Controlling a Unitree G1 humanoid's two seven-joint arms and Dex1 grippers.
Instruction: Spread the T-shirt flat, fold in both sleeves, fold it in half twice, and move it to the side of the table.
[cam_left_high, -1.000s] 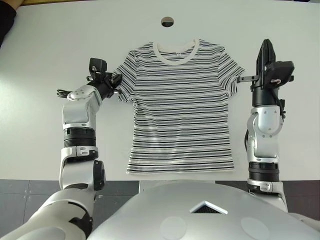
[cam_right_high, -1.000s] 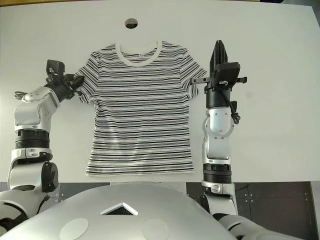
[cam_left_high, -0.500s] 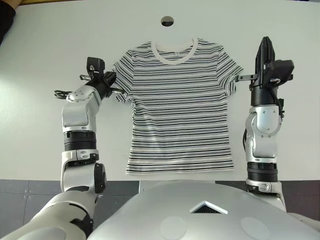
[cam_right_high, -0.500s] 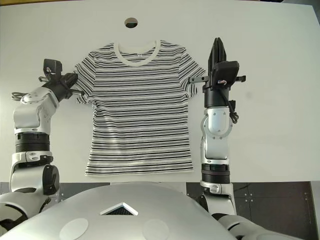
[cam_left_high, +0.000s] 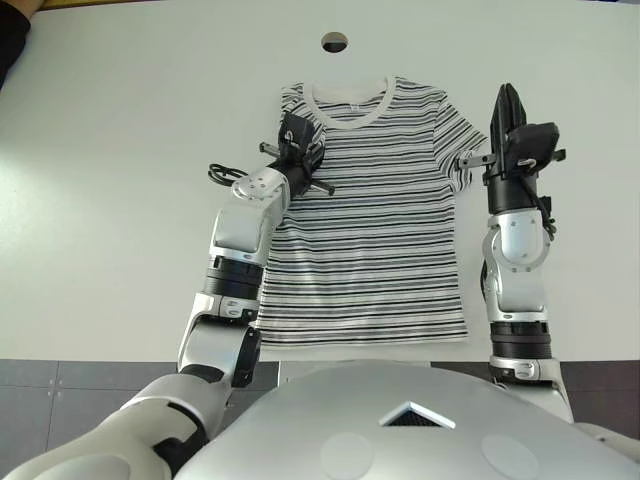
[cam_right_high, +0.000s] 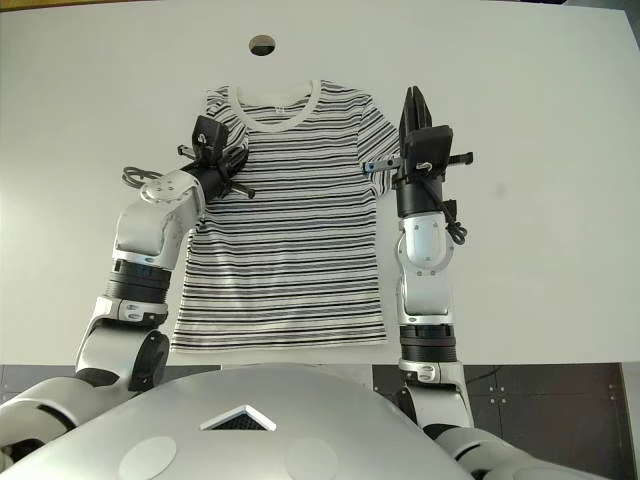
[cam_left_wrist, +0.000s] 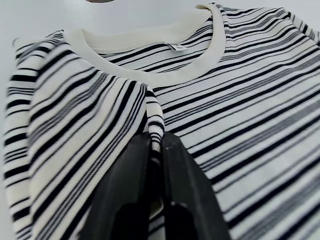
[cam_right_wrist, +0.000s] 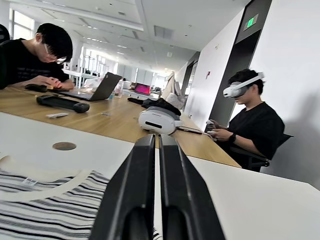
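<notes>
Striped T-shirt (cam_left_high: 370, 230) lies flat on the desk (cam_left_high: 110, 230), hem near my edge. My left jaws pinch its left sleeve (cam_left_wrist: 90, 125), folded over the chest; right jaws closed, empty, beside the right sleeve (cam_left_high: 455, 135); open desk both sides

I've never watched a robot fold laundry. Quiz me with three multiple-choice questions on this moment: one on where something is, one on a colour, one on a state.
1. Where is the T-shirt's left sleeve?
A. Spread out sideways.
B. Folded in over the chest.
C. Tucked under the shirt.

2. What colour is the collar?
A. Cream.
B. Red.
C. Green.

3. The left gripper is:
A. open above the shirt.
B. resting beside the shirt.
C. shut on the sleeve.

Answers:
1 B, the sleeve lies turned in over the stripes.
2 A, a plain cream band rings the neck.
3 C, its fingers pinch the cloth in the left wrist view.
</notes>
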